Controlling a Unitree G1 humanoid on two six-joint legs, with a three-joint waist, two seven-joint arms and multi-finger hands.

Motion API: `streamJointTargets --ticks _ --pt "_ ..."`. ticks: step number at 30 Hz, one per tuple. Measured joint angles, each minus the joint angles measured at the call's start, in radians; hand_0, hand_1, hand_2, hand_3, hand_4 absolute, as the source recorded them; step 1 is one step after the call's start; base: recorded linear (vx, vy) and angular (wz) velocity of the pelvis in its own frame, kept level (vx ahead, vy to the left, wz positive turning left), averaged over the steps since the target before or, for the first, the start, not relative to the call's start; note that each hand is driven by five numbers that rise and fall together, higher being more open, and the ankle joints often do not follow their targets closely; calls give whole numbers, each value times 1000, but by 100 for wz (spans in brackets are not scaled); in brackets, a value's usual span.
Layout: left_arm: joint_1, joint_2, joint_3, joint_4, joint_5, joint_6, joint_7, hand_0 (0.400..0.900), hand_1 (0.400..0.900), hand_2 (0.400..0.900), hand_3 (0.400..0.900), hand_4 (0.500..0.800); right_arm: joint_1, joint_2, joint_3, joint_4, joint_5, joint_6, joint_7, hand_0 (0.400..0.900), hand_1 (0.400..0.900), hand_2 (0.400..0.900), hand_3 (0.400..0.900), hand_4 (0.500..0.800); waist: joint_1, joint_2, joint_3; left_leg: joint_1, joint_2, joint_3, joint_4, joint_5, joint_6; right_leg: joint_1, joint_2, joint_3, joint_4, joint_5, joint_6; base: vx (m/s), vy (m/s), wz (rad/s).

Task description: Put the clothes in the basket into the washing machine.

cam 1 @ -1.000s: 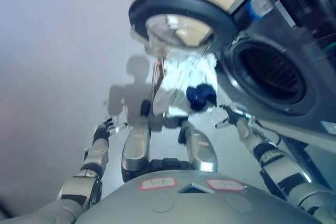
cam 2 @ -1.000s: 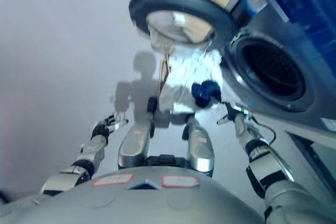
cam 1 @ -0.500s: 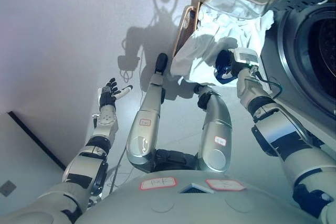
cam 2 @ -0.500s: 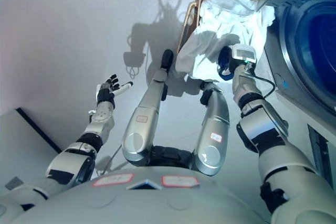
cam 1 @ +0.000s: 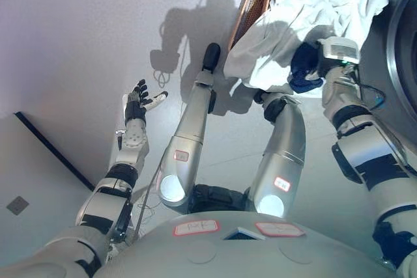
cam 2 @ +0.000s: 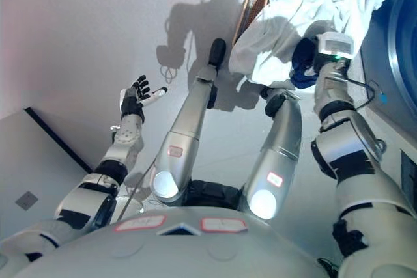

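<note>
Basket (cam 1: 251, 4) at far centre, heaped w/ white cloth (cam 1: 287, 30); blue cloth (cam 1: 303, 73) at its near right edge. Right hand (cam 2: 319, 63) is at blue cloth, fingers hidden: can't tell grip. Left hand (cam 1: 139, 102), well left, fingers spread, holds nothing. Washer (cam 1: 401, 43) at far right.

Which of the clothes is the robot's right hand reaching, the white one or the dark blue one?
The dark blue garment, bunched right at the right hand, beside the white cloth.
</note>
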Motion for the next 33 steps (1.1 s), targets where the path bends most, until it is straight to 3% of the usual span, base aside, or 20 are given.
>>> streamJointTargets --ticks 4,14,15,16,17,25,33 --pt "7 1 2 -39 0 -1 2 900 900 900 900 800 -24 -73 0 3 -8 14 0 900 900 900 900 800 0 39 -4 -74 -10 22 61 -11 9 -86 -15 37 64 -11 -5 -29 68 -7" --pt "39 3 3 -67 -10 -18 10 900 900 900 900 800 -77 -117 17 -2 -37 16 -36 900 900 900 900 800 -14 67 -23 -278 -25 59 269 -68 11 -302 -12 120 249 -45 -4 -54 7 -1" --pt "41 4 3 -66 -14 -18 13 900 900 900 900 800 -89 -121 18 -2 -37 16 -45 480 480 480 480 548 -14 68 -24 -298 -26 59 283 -68 10 -323 -12 124 263 -45 -3 -32 -6 1" --pt "43 4 4 -66 -18 -18 16 900 900 900 900 800 -101 -125 18 -1 -37 16 -50 480 480 480 480 548 -15 68 -25 -318 -26 58 299 -70 8 -343 -13 125 279 -48 -6 -7 1 -6" --pt "43 5 4 -65 -18 -18 20 900 900 900 900 800 -110 -126 18 2 -37 17 -52 400 400 400 400 500 -16 69 -27 -337 -25 56 308 -70 8 -360 -11 127 286 -48 -6 7 5 -10" --pt "68 0 2 -53 -39 -18 28 900 900 900 900 800 -113 -120 22 2 -37 32 -71 400 400 400 400 500 -13 65 -73 -346 -23 56 288 -67 10 -370 21 151 256 -45 0 36 -13 -6" --pt "60 -1 2 -34 -44 -21 38 900 900 900 900 800 -94 -44 20 3 -34 31 -60 400 400 400 400 500 -30 60 -81 -181 -4 56 164 -47 23 -204 36 130 130 -15 21 27 -11 -11"
